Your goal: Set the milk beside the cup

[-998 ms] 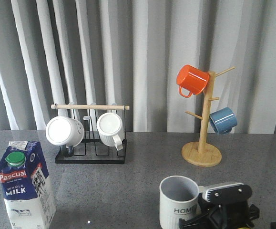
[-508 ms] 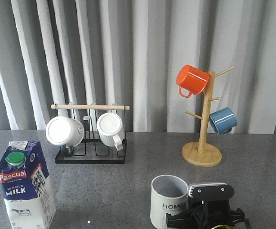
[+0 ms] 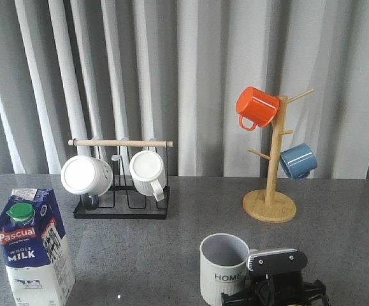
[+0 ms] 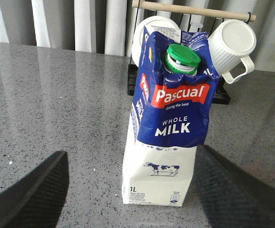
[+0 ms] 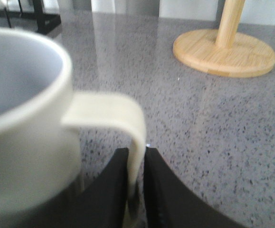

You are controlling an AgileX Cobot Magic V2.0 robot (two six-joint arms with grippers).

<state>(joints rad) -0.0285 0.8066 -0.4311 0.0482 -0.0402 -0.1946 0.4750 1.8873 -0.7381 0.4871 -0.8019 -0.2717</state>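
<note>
The milk [image 3: 32, 245] is a blue-and-white Pascual carton with a green cap, upright at the front left of the grey table. In the left wrist view the milk [image 4: 168, 118] stands between the wide-open fingers [image 4: 28, 194] of my left gripper [image 4: 132, 190], not touched. The cup [image 3: 224, 268], a pale ribbed "HOME" mug, sits at the front centre-right. My right gripper [image 3: 270, 280] is starting to open on the cup's handle [image 5: 135, 137], seen close up in the right wrist view, where the cup [image 5: 23, 118] fills the side.
A black rack [image 3: 122, 207] with a wooden bar holds two white ribbed mugs [image 3: 85, 174] at the back left. A wooden mug tree [image 3: 270, 204] carries an orange mug [image 3: 256, 106] and a blue mug [image 3: 297, 160] at the back right. Grey curtains hang behind.
My right gripper has carried the cup a little leftward at the front of the table. The milk and the left gripper have not moved.
</note>
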